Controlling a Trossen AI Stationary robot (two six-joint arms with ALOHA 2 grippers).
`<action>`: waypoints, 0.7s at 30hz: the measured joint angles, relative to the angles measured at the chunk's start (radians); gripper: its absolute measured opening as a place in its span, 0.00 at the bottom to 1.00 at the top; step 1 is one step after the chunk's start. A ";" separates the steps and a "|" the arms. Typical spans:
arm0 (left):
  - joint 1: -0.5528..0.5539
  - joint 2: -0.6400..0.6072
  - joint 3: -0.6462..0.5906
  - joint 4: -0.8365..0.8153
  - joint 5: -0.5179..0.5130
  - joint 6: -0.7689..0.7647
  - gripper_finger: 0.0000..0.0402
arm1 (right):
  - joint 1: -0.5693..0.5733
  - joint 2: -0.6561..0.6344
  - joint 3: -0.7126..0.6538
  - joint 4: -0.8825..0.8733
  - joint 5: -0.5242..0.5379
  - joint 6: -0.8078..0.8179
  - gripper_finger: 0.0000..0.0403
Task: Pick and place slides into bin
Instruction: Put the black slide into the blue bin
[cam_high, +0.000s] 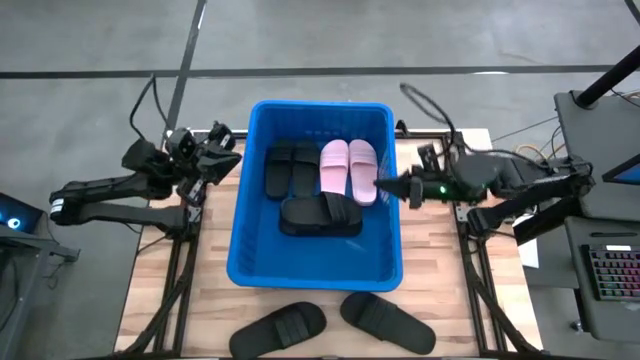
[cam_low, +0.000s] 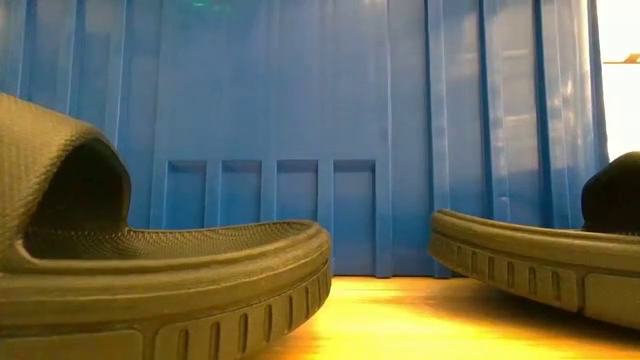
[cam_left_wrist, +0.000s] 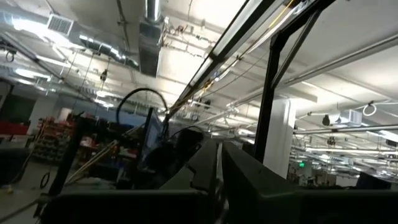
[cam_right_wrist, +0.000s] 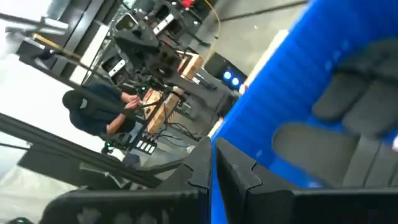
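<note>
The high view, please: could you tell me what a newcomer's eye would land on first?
The bright blue bin at the table's centre stands out first, with two pale pink slides lying side by side among black ones inside it. Next come the two black slides lying outside it on the wooden table, at its near edge. The left gripper and right gripper flank the bin, both shut.

Both hands closed and empty: left hand (cam_high: 228, 150) raised, right hand (cam_high: 385, 187) extended.

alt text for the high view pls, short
A blue bin mid-table holds two pink slides and several black slides; two more black slides lie on the table in front. The shut left hand and right hand flank it.
</note>
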 joint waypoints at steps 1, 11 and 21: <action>0.000 -0.009 0.000 -0.022 0.000 0.000 0.03 | 0.040 0.002 0.000 -0.009 0.039 0.037 0.03; 0.001 -0.028 0.000 -0.111 0.000 0.001 0.03 | 0.401 0.036 0.000 -0.068 0.205 0.292 0.03; 0.001 0.029 0.000 -0.110 0.000 -0.001 0.03 | 0.540 0.158 -0.001 -0.059 0.070 0.454 0.07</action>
